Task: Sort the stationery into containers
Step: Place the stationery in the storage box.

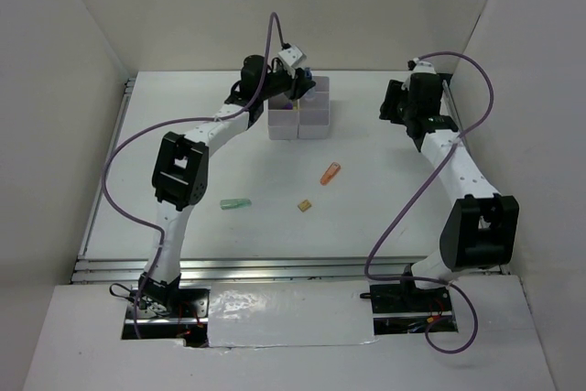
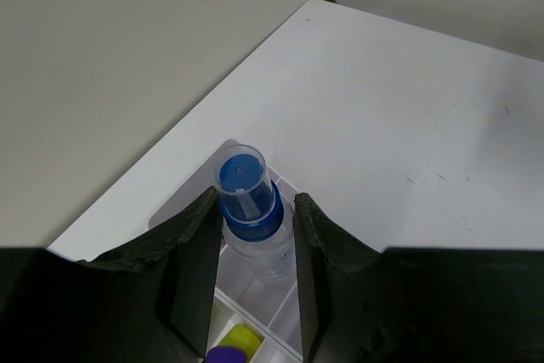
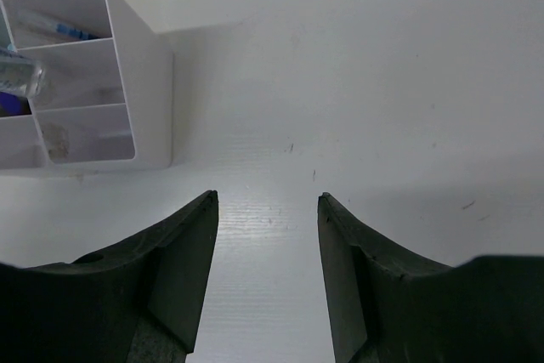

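Observation:
The white bins [image 1: 311, 130] stand at the back middle of the table. My left gripper [image 1: 299, 89] hovers over their far side, shut on the white tube with a blue cap [image 2: 251, 201], cap up, above a bin cell [image 2: 255, 295]. A yellow item [image 2: 242, 337] and a purple one [image 2: 223, 354] lie in a nearer cell. An orange marker [image 1: 330, 172], a green marker [image 1: 235, 203] and a tan block [image 1: 304, 205] lie on the table in front. My right gripper [image 1: 391, 105] [image 3: 267, 196] is open and empty, right of the bins [image 3: 153, 82]. A thin pen [image 3: 59, 30] lies in one cell.
White walls enclose the table at the back and both sides. The back wall stands close behind the left gripper. A purple cable loops off each arm.

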Motion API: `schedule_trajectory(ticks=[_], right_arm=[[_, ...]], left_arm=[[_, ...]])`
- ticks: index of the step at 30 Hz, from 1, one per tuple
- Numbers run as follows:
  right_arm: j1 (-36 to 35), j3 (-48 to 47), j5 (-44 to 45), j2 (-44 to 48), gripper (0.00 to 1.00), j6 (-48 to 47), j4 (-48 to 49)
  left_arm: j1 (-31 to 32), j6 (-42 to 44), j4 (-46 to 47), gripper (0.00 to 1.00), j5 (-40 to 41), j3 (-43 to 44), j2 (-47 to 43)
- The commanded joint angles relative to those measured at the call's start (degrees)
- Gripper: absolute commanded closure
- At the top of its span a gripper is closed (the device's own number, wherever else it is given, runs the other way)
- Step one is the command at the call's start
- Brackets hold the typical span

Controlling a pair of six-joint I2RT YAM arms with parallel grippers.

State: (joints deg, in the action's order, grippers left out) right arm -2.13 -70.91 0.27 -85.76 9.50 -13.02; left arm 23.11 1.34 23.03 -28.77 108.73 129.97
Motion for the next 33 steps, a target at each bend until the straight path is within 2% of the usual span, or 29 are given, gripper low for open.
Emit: schedule_trajectory(ticks=[1, 4, 9, 11, 15, 20, 23, 24, 27, 29, 33], right_arm=[[-0.8, -2.6, 0.0, -0.6, 0.43, -1.2, 2.6], [-1.4, -2.6, -1.3, -0.7, 0.42, -1.7, 2.6], [-2.1, -2.8, -1.5, -1.1, 0.42, -2.4, 2.6], [-2.4, -3.0, -1.5, -1.2, 0.42, -2.5, 2.6], [-3.0, -3.2, -2.8, -1.4, 0.39, -3.9, 2.4], [-3.9, -3.4, -6.4, -1.6, 0.35, -6.9, 1.5], [-4.3, -3.4, -8.9, -1.5, 0.33, -8.3, 0.8], [-4.4, -3.4, -9.3, -1.4, 0.32, -8.5, 0.6], [-4.5, -3.1, -10.6, -1.3, 0.32, -8.8, 0.5], [-4.9, -3.2, -10.6, -1.4, 0.32, -8.9, 0.4], [-5.2, -4.0, -13.1, -1.9, 0.34, -12.8, -1.5]], left_arm=[[0.4, 1.5, 6.5, 1.0, -0.4, 3.5, 1.9], [0.4, 1.9, 6.5, 1.0, 0.2, 3.6, 2.8], [0.4, 3.0, 6.4, 0.93, 0.6, 3.9, 4.0], [0.4, 3.1, 6.5, 0.87, 0.7, 3.9, 4.3], [0.4, 2.8, 6.4, 0.69, 0.6, 3.6, 4.4], [0.8, 2.7, 6.2, 0.6, 1.6, 2.9, 3.7], [0.9, 2.5, 5.8, 0.5, 1.6, 2.8, 3.2], [0.8, 2.4, 5.9, 0.43, 1.6, 2.6, 2.8], [0.9, 1.6, 5.8, 0.35, 1.6, 2.5, 1.6], [0.7, 0.7, 6.2, 0.34, 1.8, 1.6, 0.4], [-0.9, -3.1, 6.9, 0.34, 0.9, -3.6, -8.6]])
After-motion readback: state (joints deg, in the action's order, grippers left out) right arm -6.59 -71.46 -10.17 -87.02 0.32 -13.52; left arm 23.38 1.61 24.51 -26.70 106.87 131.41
